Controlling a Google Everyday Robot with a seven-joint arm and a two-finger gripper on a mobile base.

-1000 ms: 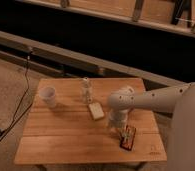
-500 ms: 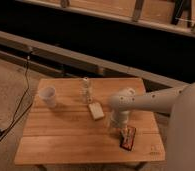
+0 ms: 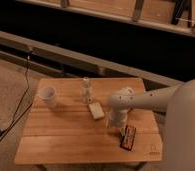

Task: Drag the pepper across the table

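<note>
One table (image 3: 66, 145) of light wooden planks is being seen, carrying one pale cup (image 3: 47, 95), one small bottle (image 3: 86, 90), one beige block (image 3: 96, 110) and one black packet (image 3: 128, 137). The single gripper (image 3: 116, 124) is being held down at the tabletop, between the beige block and the black packet. Whether it is released or grasping cannot be told. The pepper is not being made out, so its place cannot be told.

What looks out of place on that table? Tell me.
Nothing spilled or broken. The black packet lies askew near the table corner at lower right in view, just beside the gripper, which hangs low beside the beige block. No pepper shows.
</note>
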